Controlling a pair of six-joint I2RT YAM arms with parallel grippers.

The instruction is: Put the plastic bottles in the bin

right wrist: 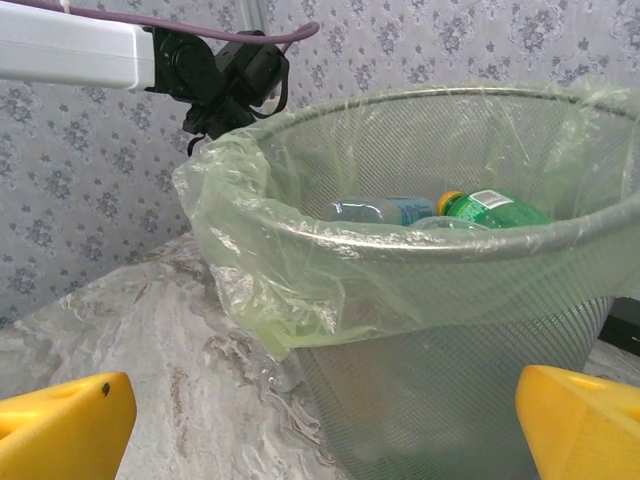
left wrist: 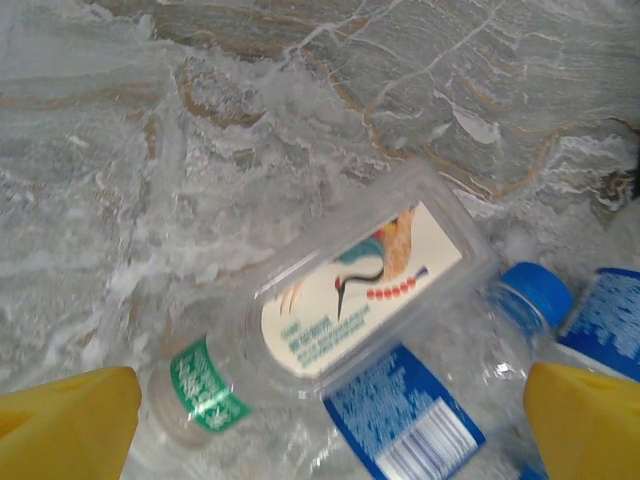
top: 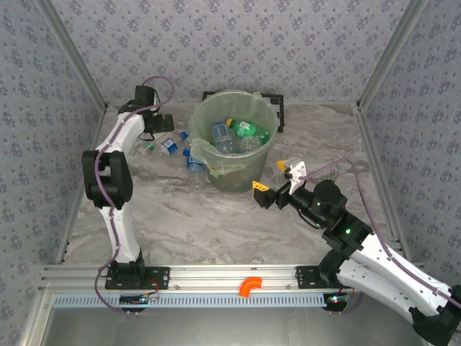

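- Top external view: the rail (top: 216, 275) carrying both arm bases lies nearest the camera.
- The bin (top: 238, 182) stands on the table (top: 202, 223) at the far centre. Several plastic bottles (top: 225, 137) already lie inside it.
- More bottles lie loose on the table just left of the bin (top: 170, 146). The left gripper (top: 157, 133) hangs over them.
- The right gripper (top: 276, 180) sits near the bin's right side, jaws apart, holding nothing.
- Left wrist view: the left gripper (left wrist: 325, 430) has its yellow fingers (left wrist: 65, 420) spread wide and is empty. Beneath it lies a clear crane-label bottle (left wrist: 350, 290), with a blue-capped bottle (left wrist: 535, 295) touching it on the right.
- Right wrist view: the right gripper (right wrist: 320, 425) faces the bin's wall (right wrist: 420, 400) and liner (right wrist: 250, 270), fingers wide. A green bottle (right wrist: 495, 210) shows over the rim.
- Step in hand, as judged: approach for pickup by the left arm.
- Next move calls for descending, straddling one bottle across its narrow width, closing, then lifting clear of its neighbour.
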